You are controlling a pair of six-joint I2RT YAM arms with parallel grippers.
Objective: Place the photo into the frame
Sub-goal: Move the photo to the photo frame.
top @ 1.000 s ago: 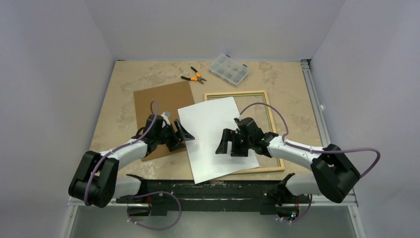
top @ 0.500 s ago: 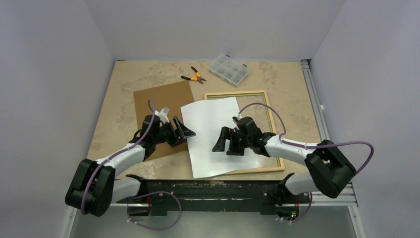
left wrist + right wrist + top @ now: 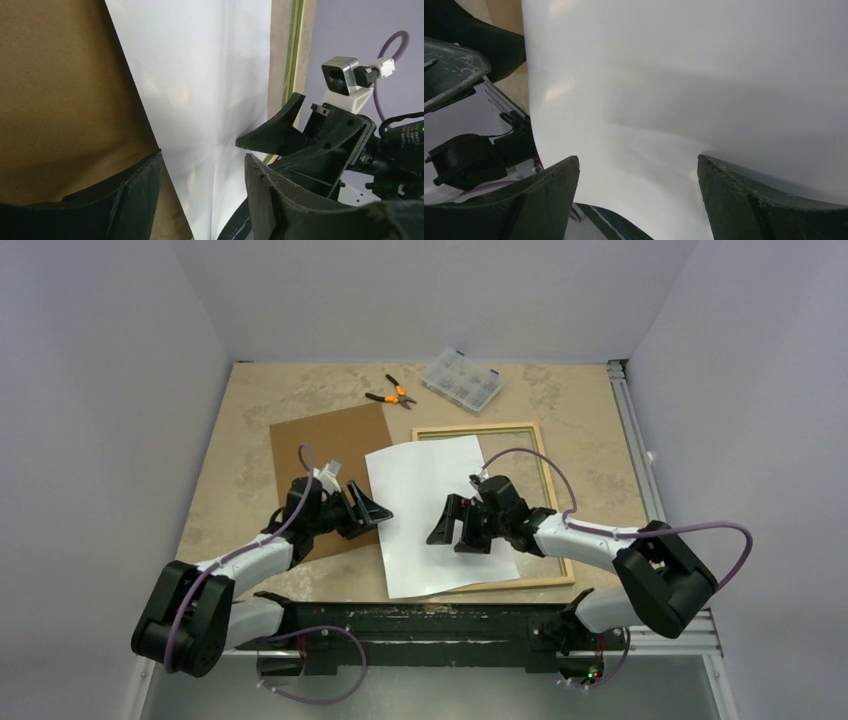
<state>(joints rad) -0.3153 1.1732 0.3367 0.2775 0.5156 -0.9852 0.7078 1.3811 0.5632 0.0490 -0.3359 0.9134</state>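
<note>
White back of the photo (image 3: 440,515) uppermost, laid askew over the left half of the frame (image 3: 478,428).

Pale-wood frame is laid flat on the desk (image 3: 240,440); the photo is overhung past its left and near rails, its left edge over the brown backing sheet (image 3: 320,445). The left hand (image 3: 375,512) is set at that edge, part-spread, nothing pinched. The right hand (image 3: 450,532) is spread wide over the print's middle. Step judged: squaring the print to the opening. A slide rightward with a slight turn is called for next.

The photo (image 3: 440,515) looks plain white, the frame (image 3: 478,428) pale wood with a green edge, backing board (image 3: 325,445) brown, table (image 3: 250,420) beige-marbled.
</note>
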